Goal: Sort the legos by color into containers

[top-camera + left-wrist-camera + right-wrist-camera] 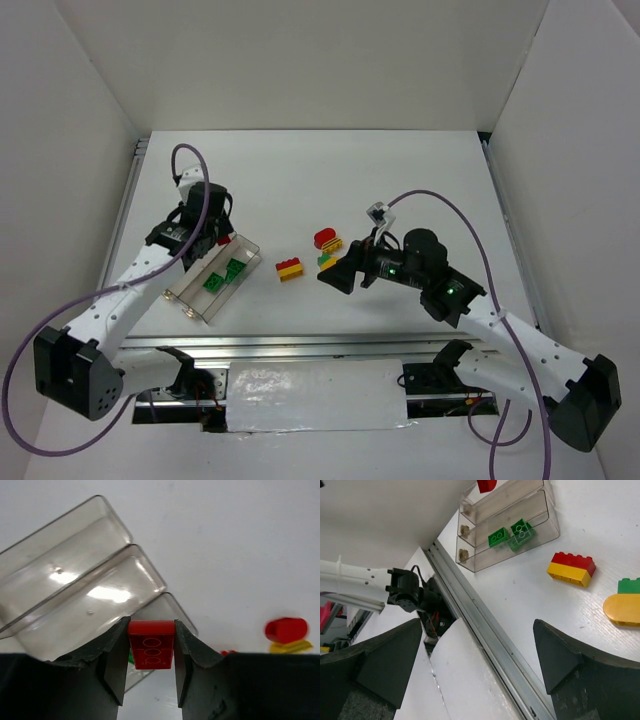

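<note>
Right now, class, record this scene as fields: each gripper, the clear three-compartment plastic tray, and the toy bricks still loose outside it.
left gripper: shut on a red studded plastic brick, at the tray's end
right gripper: open, empty
clear three-compartment plastic tray: two green studded bricks in one outer compartment; the other two look empty
loose bricks: red-on-yellow stacked brick; rounded red piece on a yellow piece; green brick beside a rounded yellow piece
</note>
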Controlling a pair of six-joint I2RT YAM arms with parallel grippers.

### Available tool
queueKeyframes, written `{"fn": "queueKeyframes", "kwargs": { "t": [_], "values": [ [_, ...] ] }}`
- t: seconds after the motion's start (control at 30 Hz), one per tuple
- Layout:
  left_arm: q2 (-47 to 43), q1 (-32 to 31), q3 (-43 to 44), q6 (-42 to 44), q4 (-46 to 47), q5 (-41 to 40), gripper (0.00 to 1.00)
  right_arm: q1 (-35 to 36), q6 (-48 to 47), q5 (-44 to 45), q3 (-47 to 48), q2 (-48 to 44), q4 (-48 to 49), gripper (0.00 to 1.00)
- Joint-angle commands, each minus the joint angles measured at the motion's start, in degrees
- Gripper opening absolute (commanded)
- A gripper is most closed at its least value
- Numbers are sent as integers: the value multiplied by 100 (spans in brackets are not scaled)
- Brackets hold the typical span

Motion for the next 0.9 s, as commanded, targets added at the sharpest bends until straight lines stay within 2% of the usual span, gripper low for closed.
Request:
{"fn": "queueKeyframes", "kwargs": {
  "t": [0.0, 0.1, 0.23, 0.33, 0.5, 0.53, 0.6, 0.7, 0.87],
  "values": [
    [255, 196, 324, -436, -498, -1414, 0, -19, -116, 143, -85, -280, -84, 100],
    [616, 407, 351, -533, -569, -1722, 0, -28, -72, 73, -181, -333, -84, 100],
    [1081, 652, 298, -524, -288, -1670, 0, -28, -63, 55, -252, -359, -58, 100],
    [1397, 706, 368, -560, -243, -1599, 6, -28, -81, 72, -199, -324, -84, 100],
    [1522, 723, 245, -472, 64, -1424, 39, -19, -107, 37, -190, -263, -75, 99],
    [1504, 732, 184, -472, 116, -1397, 56, -28, -107, 46, -173, -193, -75, 100],
    [1530, 732, 183, -577, 56, -1467, 71, -28, -107, 46, -138, -105, -84, 100],
    [1645, 732, 289, -621, -94, -1608, 85, -19, -72, 90, -94, 45, -75, 100],
    [1592, 741, 254, -630, -129, -1600, 89, -11, -28, 248, 3, 265, -84, 99]
  ]
}}
